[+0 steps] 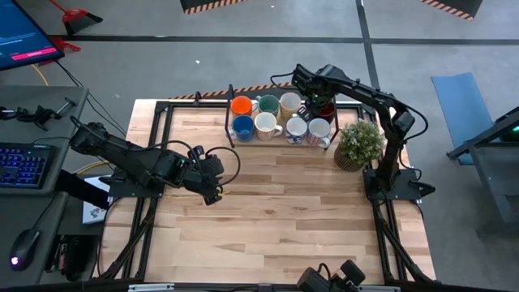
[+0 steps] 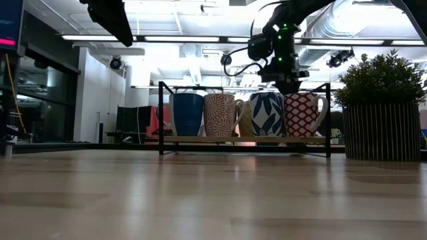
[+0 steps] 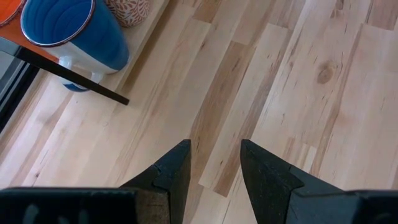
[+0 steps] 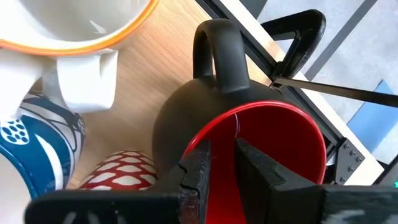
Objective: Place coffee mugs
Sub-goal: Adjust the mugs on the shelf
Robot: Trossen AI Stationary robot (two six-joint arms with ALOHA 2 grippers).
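Left pincer: over the bare middle-left of the tabletop, near no mug. Fingers stand apart with plank showing between them in the left wrist view; nothing held. This arm waits.

Rack: dark wire frame with a wooden floor, at the far edge of the tabletop, centre to right. It carries eight mugs in two rows.

Far row, left to right: orange mug, green mug, cream mug, dark mug with red inside at the right end, mostly under the arm in the high view.

Near row, left to right: blue mug, white mug, blue-patterned mug, red-patterned mug.

Right pincer: at the far right corner of the rack, directly above the dark mug. Its fingers straddle the mug's near rim, one outside the wall and one inside, with a narrow gap; a firm hold cannot be confirmed. The mug stands upright on the rack floor, handle pointing away from the pincer toward the rack's back rail. The right arm is far nearer to it than the left.

Potted plant: near the right edge, just beside the rack's right end.

View notes: only the right wrist view shows the fingers about the rim and the dark mug's handle. The low view shows the near row's patterns but hides the far row. The high view alone gives the row order.

Judgement: the coming move turns on a straight vertical path, the neighbouring mugs being close.
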